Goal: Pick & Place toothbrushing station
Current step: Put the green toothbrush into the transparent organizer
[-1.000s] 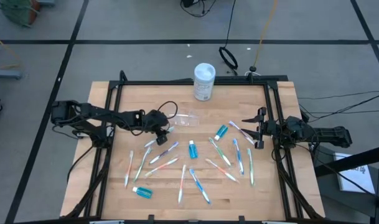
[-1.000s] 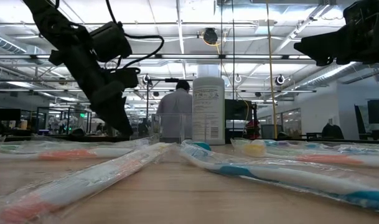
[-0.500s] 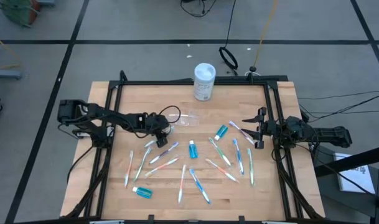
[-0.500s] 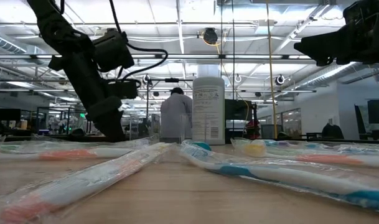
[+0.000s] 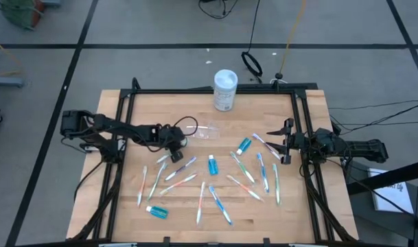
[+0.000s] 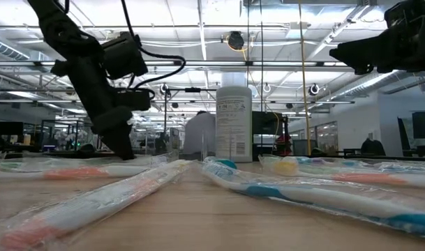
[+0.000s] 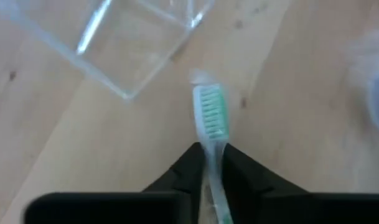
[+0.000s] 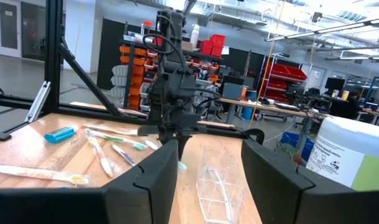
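Observation:
A green-bristled toothbrush (image 7: 211, 118) lies by the clear plastic cup (image 5: 207, 132), which rests on its side on the wood; its head points at the cup (image 7: 133, 43). My left gripper (image 5: 171, 144) is shut on this toothbrush at the table's left middle. Several wrapped toothbrushes (image 5: 250, 171) and three blue toothpaste tubes (image 5: 244, 145) (image 5: 213, 165) (image 5: 157, 212) lie scattered on the table. My right gripper (image 5: 274, 144) hovers open above the right side, holding nothing. My left gripper pinches the toothbrush's neck (image 7: 213, 163), just behind the bristle head, between its two fingertips (image 7: 186, 168). The fingers slant down from the table's left and lie along the brush. The head sticks out past the fingertips toward the cup, low over the wood; whether it is lifted I cannot tell.
A tall white container (image 5: 224, 90) with a pale lid stands at the far edge, behind the cup. Black frame rails (image 5: 123, 116) run along the table's left and right sides. Bare wood lies at the far left and far right.
My left gripper has sunk a little onto the table beside the cup, shifted slightly toward the left edge, and closed on the green-bristled toothbrush. The cup and the other toothbrushes have stayed where they were.

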`<state>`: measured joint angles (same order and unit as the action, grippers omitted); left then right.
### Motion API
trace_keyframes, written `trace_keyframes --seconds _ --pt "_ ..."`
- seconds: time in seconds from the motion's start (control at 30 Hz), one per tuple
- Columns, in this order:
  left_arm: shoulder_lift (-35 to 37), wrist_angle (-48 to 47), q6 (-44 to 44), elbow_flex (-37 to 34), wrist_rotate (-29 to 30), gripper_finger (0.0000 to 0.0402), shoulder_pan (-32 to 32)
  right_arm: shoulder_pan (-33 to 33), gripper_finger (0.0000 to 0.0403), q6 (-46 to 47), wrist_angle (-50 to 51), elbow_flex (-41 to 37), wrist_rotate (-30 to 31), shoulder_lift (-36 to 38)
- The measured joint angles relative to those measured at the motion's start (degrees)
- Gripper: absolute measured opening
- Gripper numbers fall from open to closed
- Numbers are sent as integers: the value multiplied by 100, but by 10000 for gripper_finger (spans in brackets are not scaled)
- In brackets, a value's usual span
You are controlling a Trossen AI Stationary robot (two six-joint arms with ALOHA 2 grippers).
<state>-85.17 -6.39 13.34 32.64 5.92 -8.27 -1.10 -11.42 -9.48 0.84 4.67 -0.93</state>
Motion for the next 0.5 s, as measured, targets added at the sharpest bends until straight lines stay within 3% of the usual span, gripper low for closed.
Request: trace_keyframes --seconds 0.1,0.33,0.5 --pt "192 -140 -134 2 74 10 85 0 169 0 11 0 -3 -1" --pt "646 -22 -118 57 779 20 377 0 169 -18 16 -1 -1 0" --pt "916 886 -438 166 1333 8 545 0 169 -2 39 0 -3 0"
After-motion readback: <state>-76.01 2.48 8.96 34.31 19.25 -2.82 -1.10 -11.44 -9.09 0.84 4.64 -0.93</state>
